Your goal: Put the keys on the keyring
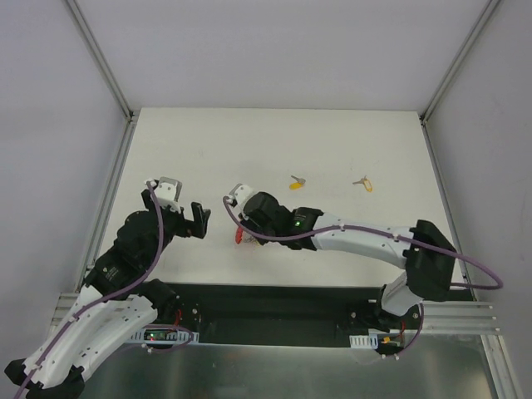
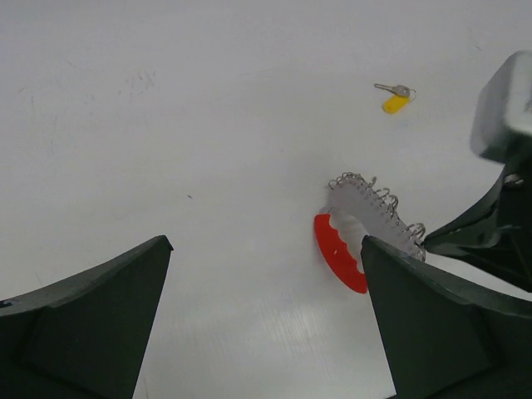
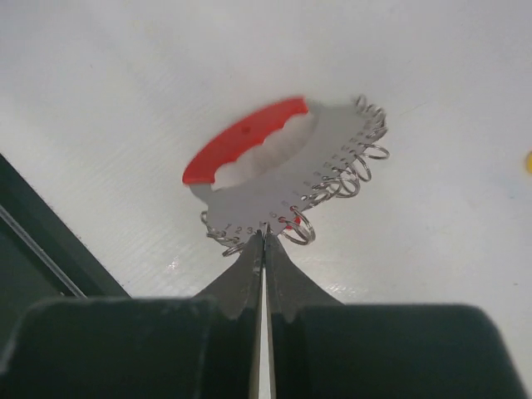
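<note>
Top camera: high at near edge, looking down over whole table (image 1: 274,141). Wrist cameras: close, low, facing past own jaws. All three share keyring (image 3: 266,204) at tips of right jaws.

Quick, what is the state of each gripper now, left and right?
Left gripper: wide open, holding nothing.
Right gripper: closed, pinching the edge of the keyring.

The left arm (image 1: 100,320) and right arm (image 1: 357,237) have white link shells and black joint housings. A purple cable (image 1: 478,263) runs externally along each arm. A green indicator lamp (image 1: 295,223) is lit on the right wrist housing. The base blocks (image 1: 386,320) are black. The fingers (image 2: 83,324) are dark, matte and wedge-shaped, tapering to thin tips.
</note>
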